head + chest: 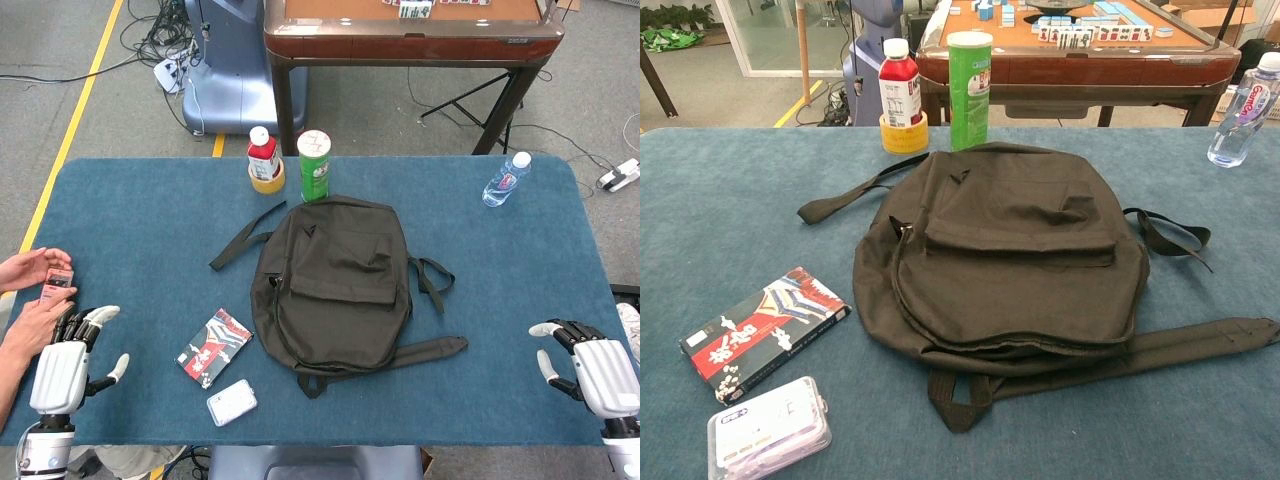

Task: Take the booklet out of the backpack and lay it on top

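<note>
On blue table (130,200), one backpack (335,280), two bottles, two open-fingered hands

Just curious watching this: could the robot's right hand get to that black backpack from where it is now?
Probably yes. The right hand hovers open above the table's edge, and only bare blue cloth lies between it and the backpack.

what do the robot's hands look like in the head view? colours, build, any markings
Both match: the left hand and right hand have glossy white shells on the back, dark grey to black fingers with white tips, and a white thumb. Each sits on a silver-grey wrist cuff; the left cuff carries small blue marks. No loose cables or sleeves show. The chest view shows neither hand.
</note>
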`<state>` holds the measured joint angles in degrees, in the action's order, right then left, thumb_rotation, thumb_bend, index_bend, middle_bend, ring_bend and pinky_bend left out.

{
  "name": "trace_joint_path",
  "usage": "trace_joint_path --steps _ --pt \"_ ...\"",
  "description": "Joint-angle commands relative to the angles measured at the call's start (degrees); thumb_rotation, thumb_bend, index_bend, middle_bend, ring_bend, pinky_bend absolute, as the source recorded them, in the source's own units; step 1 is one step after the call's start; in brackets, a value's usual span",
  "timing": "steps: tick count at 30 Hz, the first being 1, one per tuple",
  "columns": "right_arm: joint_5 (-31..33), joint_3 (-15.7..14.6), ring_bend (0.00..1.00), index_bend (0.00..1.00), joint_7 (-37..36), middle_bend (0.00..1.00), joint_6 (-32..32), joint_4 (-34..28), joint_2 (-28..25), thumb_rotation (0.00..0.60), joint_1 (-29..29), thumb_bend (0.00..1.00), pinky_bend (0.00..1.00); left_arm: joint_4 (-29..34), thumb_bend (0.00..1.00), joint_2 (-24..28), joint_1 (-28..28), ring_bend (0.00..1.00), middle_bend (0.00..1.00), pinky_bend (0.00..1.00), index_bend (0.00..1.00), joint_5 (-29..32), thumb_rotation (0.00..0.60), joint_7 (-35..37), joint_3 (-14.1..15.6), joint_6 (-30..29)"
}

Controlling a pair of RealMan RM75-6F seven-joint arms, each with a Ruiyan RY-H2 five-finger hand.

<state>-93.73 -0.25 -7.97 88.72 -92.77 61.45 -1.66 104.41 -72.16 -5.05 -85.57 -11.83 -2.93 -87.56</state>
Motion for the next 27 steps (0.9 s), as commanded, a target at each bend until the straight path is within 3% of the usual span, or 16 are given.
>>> trace_joint_path --steps 1,18,27 --pt "0.03 0.00 0.35 0.38 -0.02 0.39 -0.11 0.04 0.02 0.600 -0.05 0.42 0.42 0.05 0.32 -0.02 -0.06 0.15 0.22 0.04 0.24 0.33 0.600 -0.30 0.01 0.30" --pt "0.26 0.73 0.35 0.38 -0.32 0.39 0.69 0.43 -0.08 0.600 -0.15 0.42 0.42 0.49 0.32 0.87 -0.34 0.15 0.22 0.04 0.24 0.71 0.600 0.22 -0.04 1.31" --pt "0.75 2.05 0.35 0.38 1.13 0.39 0.87 -0.64 -1.39 0.600 -0.87 0.42 0.42 -2.46 0.32 3.83 -6.91 0.15 0.22 0.04 0.24 -7.01 0.600 11.02 1.58 10.21"
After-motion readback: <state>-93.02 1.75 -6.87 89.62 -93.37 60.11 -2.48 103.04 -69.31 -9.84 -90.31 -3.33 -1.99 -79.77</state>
